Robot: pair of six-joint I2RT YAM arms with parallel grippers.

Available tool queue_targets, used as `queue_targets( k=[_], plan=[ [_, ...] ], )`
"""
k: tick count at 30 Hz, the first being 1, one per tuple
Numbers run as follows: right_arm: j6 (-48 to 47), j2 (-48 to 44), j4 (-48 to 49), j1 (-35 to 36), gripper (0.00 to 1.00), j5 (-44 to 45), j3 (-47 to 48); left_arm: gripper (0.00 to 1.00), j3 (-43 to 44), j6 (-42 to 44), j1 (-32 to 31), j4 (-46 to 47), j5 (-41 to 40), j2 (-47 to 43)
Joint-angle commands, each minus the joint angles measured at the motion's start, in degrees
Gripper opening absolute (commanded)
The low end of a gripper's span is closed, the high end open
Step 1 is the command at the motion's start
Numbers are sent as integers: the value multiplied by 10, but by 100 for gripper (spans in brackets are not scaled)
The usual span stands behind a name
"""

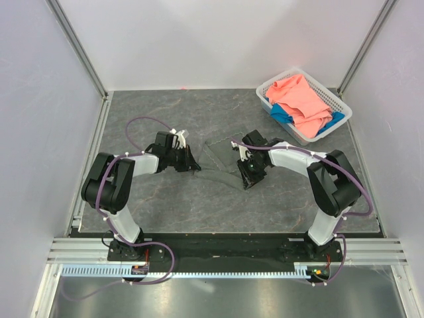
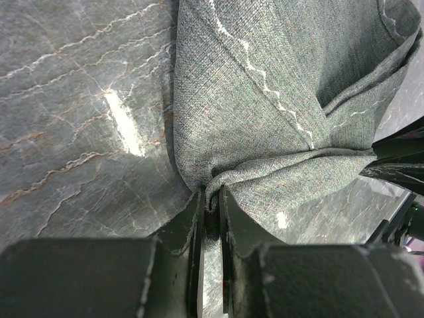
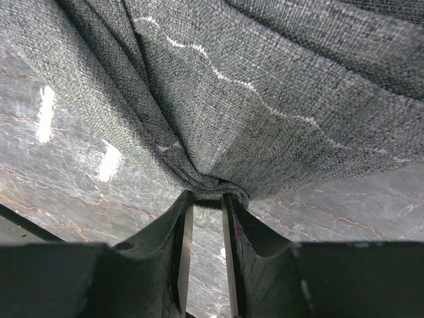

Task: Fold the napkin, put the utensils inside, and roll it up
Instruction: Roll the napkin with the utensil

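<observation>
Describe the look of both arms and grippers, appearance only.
Both the left arm and right arm have chunky black joints, white links and purple cables looped alongside. The left gripper and right gripper are matte black, each with two flat tapering fingers.

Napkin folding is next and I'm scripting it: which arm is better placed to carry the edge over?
Right, narrowly. Only the left tool pinches the napkin, the right tool is opening at its edge; the right tool sits closer beside its flat half, the left tool further out. Likely both must move.
</observation>
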Motion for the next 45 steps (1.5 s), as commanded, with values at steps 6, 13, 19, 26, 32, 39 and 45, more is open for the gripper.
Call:
queue_targets(
  k=[6,13,19,26,32,39,45],
  plan=[
    [-21,-67,-47,25,50,35,56,2,46,6,-4,-105,-11,-4],
    [-93,-70,52,153,68,180,79,2,74,-8,-4,-168,0,0],
    [-149,-15,156,173,72,171,86,2,82,-10,-4,-183,15,7],
    [-209,31,187,183,73,104,88,2,88,-10,-4,-196,23,14],
    [-223,47,190,181,73,69,86,2,91,-9,-3,-198,25,14],
    [-217,88,170,172,66,48,101,2,89,-8,-4,-198,32,14],
    [-211,105,158,157,49,36,98,2,91,-9,-4,-197,36,11]
  ],
)
